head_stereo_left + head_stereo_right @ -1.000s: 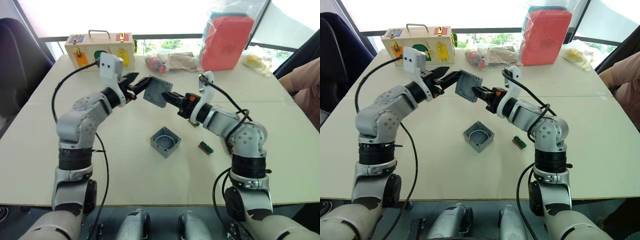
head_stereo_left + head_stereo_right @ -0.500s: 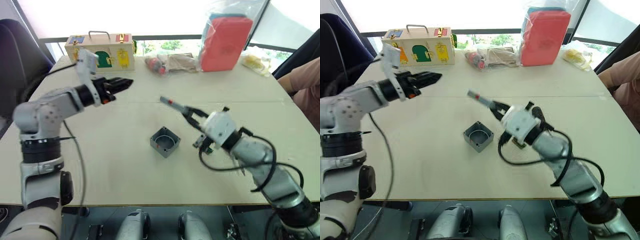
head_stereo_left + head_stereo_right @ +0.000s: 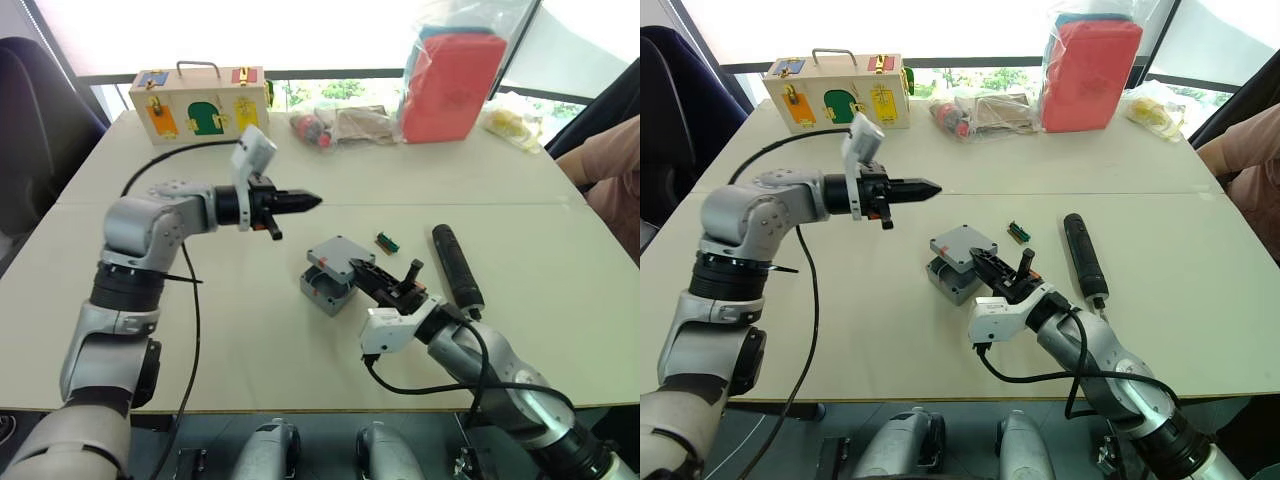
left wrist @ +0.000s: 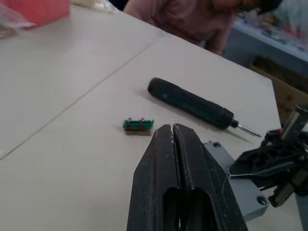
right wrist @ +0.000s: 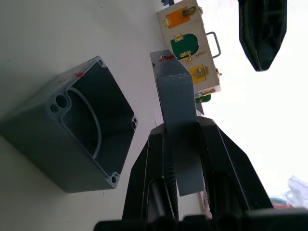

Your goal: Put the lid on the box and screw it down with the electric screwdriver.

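Gripping lid (image 5: 177, 103), right pincer (image 5: 185, 139), above box (image 5: 79, 127)

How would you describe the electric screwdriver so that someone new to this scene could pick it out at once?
On the pale table, look to the robot's right of the open grey box, past the right gripper holding the lid. The electric screwdriver lies flat there, untouched. It is a long black cylinder with a thin metal bit, far bigger than the small green-and-brown block nearby.
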`<state>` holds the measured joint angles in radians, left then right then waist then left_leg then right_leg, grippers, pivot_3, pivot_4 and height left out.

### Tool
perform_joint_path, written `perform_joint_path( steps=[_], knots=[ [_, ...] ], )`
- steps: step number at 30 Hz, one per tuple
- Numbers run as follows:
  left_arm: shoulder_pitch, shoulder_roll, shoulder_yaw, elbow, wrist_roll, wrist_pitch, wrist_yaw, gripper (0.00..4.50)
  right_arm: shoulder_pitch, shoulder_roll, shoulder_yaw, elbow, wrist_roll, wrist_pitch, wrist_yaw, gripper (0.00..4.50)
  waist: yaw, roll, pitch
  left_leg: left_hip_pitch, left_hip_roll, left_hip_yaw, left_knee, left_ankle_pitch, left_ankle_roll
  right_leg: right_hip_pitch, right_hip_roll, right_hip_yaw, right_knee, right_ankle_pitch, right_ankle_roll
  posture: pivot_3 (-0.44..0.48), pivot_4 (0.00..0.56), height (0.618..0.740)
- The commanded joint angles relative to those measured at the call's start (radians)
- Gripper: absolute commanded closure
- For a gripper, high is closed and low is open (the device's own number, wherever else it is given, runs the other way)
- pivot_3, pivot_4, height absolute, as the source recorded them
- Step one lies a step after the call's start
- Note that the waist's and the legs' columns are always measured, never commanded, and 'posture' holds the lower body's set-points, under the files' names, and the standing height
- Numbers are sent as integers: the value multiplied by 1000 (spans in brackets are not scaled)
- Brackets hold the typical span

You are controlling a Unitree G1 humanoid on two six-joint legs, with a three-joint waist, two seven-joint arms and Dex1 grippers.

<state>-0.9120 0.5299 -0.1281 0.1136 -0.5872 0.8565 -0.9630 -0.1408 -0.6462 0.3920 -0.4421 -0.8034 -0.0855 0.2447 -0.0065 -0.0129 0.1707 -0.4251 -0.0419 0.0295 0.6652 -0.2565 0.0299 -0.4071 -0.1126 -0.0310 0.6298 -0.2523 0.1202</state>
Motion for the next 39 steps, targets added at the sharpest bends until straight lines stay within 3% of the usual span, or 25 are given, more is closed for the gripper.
perform_joint_path(
  steps=[1, 9, 24, 39],
  knots=[
    [-13, -21, -27, 32, 52, -67, -32, 4487, -4, 13, -6, -2, -36, -31, 17, 4332, 0, 0, 0, 0, 0, 0, 0, 0, 0, 0, 0, 0, 0, 0, 0, 0, 150, 740],
    [31, -26, -84, 35, 133, -130, -87, 4487, -43, 36, -8, 64, -73, -68, 53, 4332, -4, 0, 0, 0, 0, 0, 0, 0, 1, 0, 0, 0, 0, 0, 0, 0, 150, 740],
    [64, -33, -80, -12, 144, -104, -89, 4487, -71, 54, -13, 102, -110, -135, 52, 4332, -2, 0, 0, 0, 0, 0, 1, 0, 1, 0, 0, 0, 1, 0, 0, 0, 150, 740],
    [117, -13, -185, -41, 260, -176, -122, 4487, -12, 55, -8, 123, -130, -129, 90, 4332, 1, 0, 0, 1, 0, 0, 1, 0, 1, 1, 0, 0, 1, 0, 0, 0, 150, 740]
  ],
)
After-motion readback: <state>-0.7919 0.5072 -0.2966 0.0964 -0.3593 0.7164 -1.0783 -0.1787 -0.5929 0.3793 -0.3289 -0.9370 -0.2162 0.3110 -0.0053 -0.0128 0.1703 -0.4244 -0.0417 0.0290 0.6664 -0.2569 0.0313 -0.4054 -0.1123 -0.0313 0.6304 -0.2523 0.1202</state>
